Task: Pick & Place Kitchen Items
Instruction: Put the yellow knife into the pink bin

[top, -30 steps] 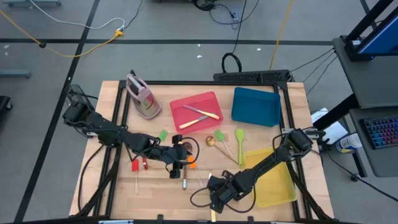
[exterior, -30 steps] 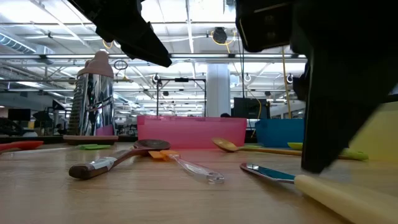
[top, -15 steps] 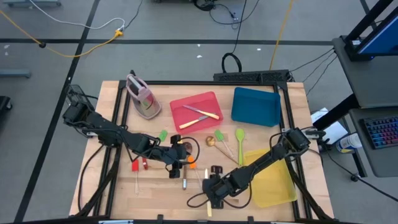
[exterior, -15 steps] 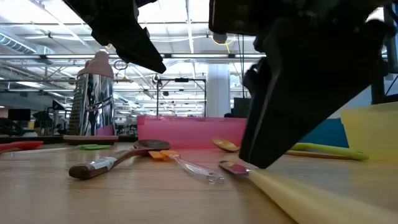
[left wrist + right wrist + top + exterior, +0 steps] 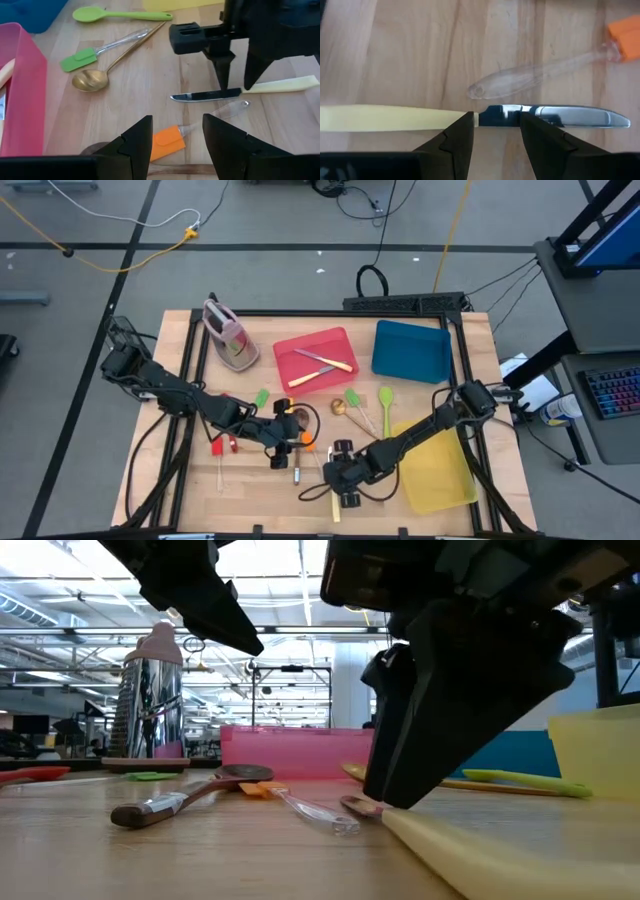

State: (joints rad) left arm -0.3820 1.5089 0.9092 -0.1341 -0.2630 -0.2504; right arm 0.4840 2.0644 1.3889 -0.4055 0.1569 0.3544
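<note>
Cream-handled knife (image 5: 470, 117) flat on wood, between open right claw (image 5: 495, 131) fingers

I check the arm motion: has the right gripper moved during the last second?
Yes. In the high view the right gripper has shifted up the picture, away from the table's front edge and toward the red tray, now open over the cream-handled knife.

Pale matt wooden table top (image 5: 420, 50) with visible grain. Knife (image 5: 470, 118): glossy mirror-like metal blade, smooth matt cream plastic handle. Spatula (image 5: 555, 70), upper right of the right wrist view: clear glossy plastic handle, matt orange head. Gold spoon (image 5: 92, 80), left wrist view: polished metal. Red tray (image 5: 22, 100): translucent smooth plastic.
</note>
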